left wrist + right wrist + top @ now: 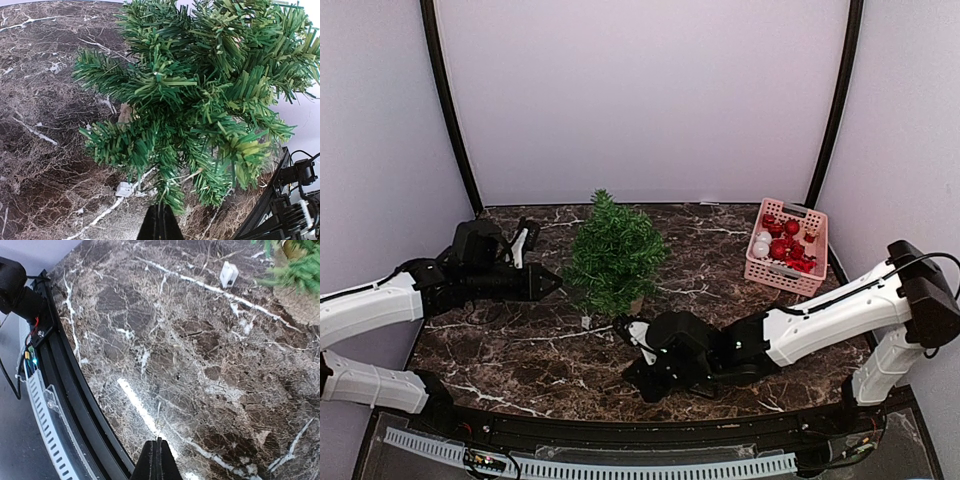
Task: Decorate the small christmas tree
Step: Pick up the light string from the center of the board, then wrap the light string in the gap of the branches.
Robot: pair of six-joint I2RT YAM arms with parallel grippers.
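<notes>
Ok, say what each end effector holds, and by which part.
Nothing: left end effector shut empty beside the small christmas tree; right end effector shut empty above the table.

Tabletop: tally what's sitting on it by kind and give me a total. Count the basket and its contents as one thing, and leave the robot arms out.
small christmas tree: 1
pink basket: 1
small white piece by the tree's base: 1
Total: 3
</notes>
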